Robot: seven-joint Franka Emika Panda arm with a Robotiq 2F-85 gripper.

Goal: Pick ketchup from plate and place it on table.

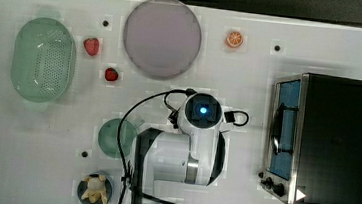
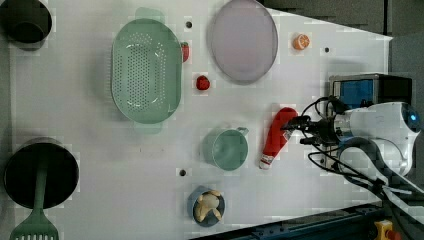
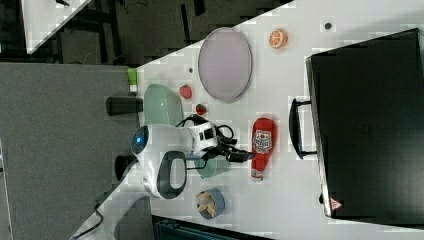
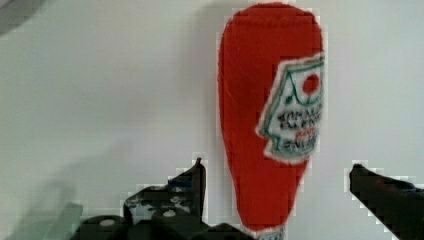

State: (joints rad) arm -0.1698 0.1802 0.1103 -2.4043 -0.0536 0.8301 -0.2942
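The ketchup (image 2: 276, 136) lies flat on the table (image 2: 100, 165), off the plate (image 2: 242, 40) and well apart from it. In the left view, the bottle sits between the green cup (image 2: 227, 148) and the gripper (image 2: 296, 131), with its white cap end pointing toward the table's lower edge. In the right view, the ketchup (image 3: 261, 145) lies label up, just beside the handle of the black oven (image 3: 367, 125).

In the wrist view, the gripper (image 4: 275, 180) stands wide open, one finger on either side of the bottle's narrow end. Neither finger touches the ketchup (image 4: 265, 115).

The plate sits near the far edge of the table in the top view, with two strawberries (image 1: 91, 46) between it and the green basket (image 1: 44, 59).
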